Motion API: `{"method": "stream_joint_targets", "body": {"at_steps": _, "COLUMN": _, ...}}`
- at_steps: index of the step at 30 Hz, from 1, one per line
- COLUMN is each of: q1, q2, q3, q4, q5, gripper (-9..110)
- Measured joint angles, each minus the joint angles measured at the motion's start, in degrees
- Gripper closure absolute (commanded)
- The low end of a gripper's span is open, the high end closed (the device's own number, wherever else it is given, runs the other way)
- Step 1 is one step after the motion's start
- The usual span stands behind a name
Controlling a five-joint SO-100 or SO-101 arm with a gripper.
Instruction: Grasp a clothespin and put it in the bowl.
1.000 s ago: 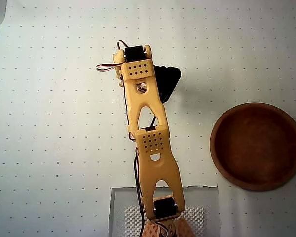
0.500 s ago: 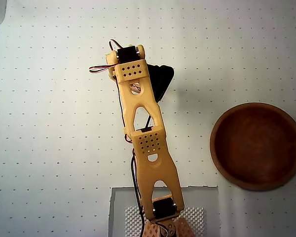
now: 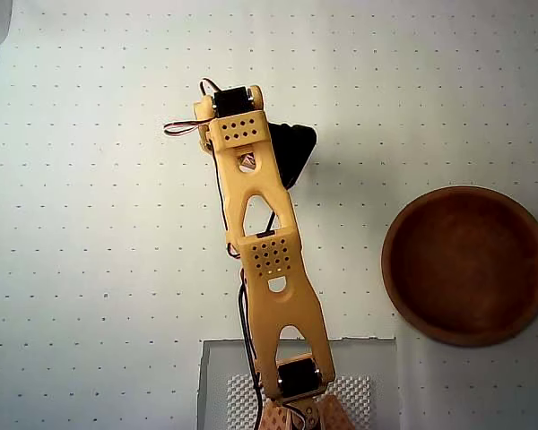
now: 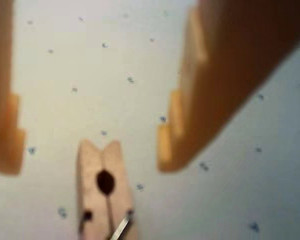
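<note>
In the wrist view my gripper (image 4: pixel 87 160) is open, close above the white dotted mat. Its two orange fingers (image 4: pixel 190 120) stand wide apart. The light-wood clothespin (image 4: pixel 105 195) lies on the mat at the bottom of that view. Its notched end reaches up into the gap between the fingertips, nearer the right one, and touches neither. Its metal spring shows at the bottom edge. In the overhead view the orange arm (image 3: pixel 255 224) reaches from the bottom edge toward the upper middle and hides the gripper and the clothespin. The reddish-brown wooden bowl (image 3: pixel 403 287) stands empty at the right.
The white dotted mat (image 3: pixel 90 224) covers the table. A clear plate (image 3: pixel 377 376) lies under the arm's base at the bottom edge. A black wrist part (image 3: pixel 294 150) sticks out to the right of the arm's far end.
</note>
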Motion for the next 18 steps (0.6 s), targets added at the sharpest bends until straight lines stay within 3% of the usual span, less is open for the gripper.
{"method": "stream_joint_targets", "body": {"at_steps": 18, "q1": -0.70, "q2": -3.34, "q3": -0.44, "q4": -0.35, "q5": 0.00, "gripper": 84}}
